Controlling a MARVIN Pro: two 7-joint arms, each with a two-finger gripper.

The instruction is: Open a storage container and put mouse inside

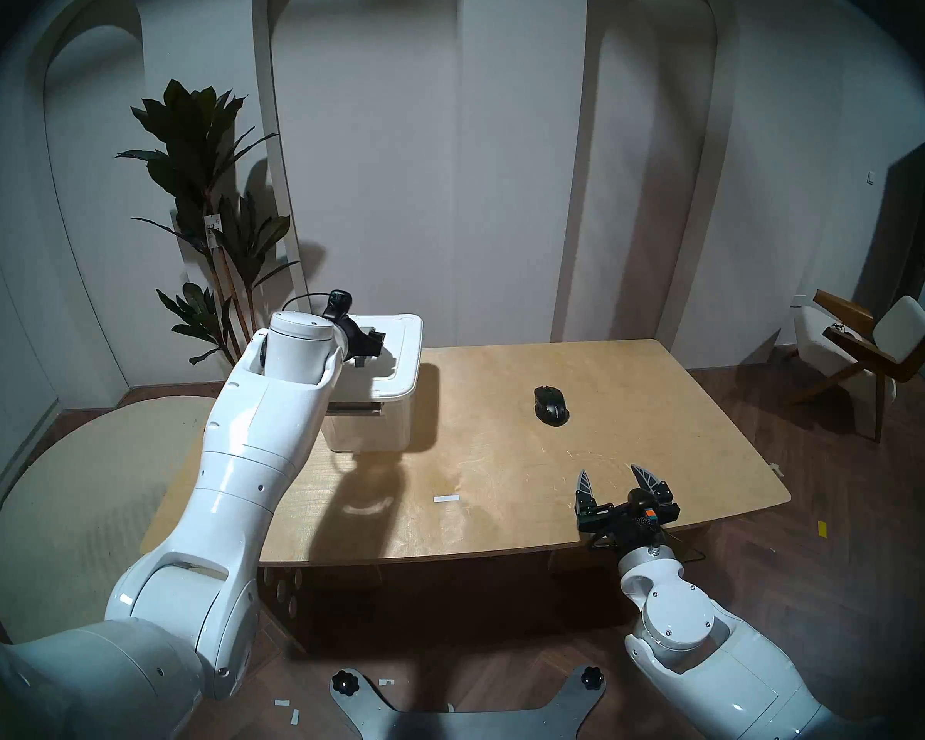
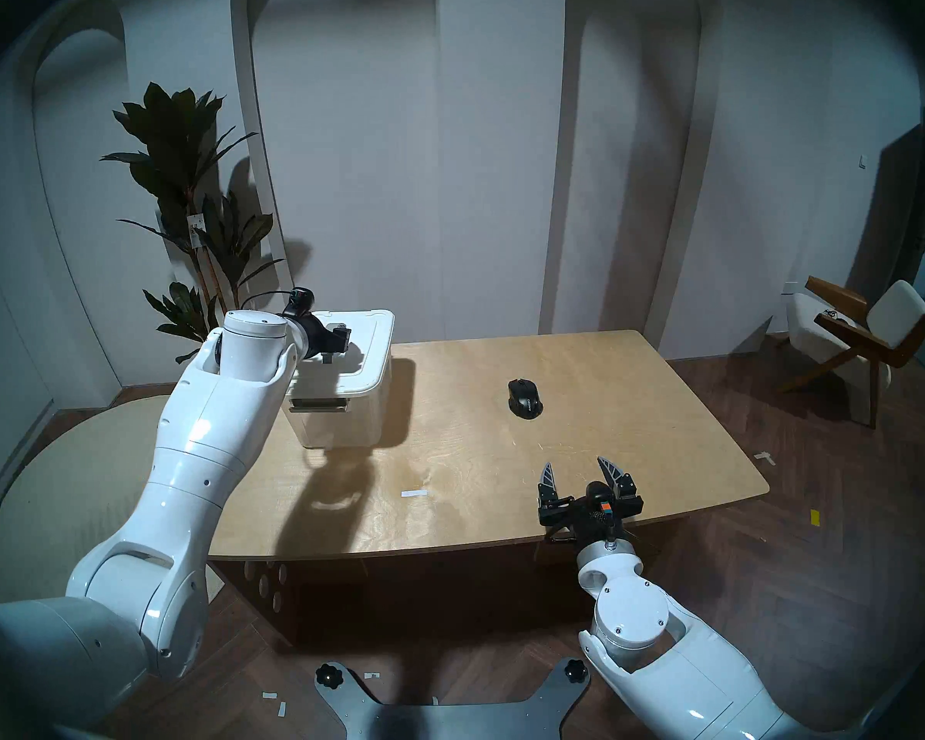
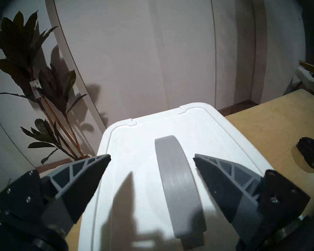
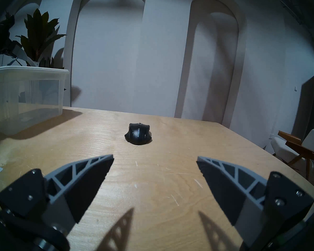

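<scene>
The storage container [image 1: 375, 424] is a clear tub at the table's far left, with its white lid [image 3: 134, 154] lying on top. My left gripper [image 3: 151, 157] hovers open just above the lid, one finger on each side of the grey arched handle [image 3: 178, 181], touching nothing. In the head views the left arm covers part of the tub. The black mouse [image 1: 551, 405] lies on the bare wood right of the tub, also seen as the mouse [image 4: 138, 136] ahead of my right gripper [image 4: 155, 157]. That right gripper [image 1: 610, 472] is open and empty, low near the table's front right edge.
The wooden table [image 1: 503, 520] carries a small white tape strip [image 1: 446, 498] near the front middle. A tall potted plant [image 1: 204, 199] stands behind the tub by the wall. A chair [image 1: 871, 349] stands off the table's right end, a round beige rug [image 1: 76, 482] to its left.
</scene>
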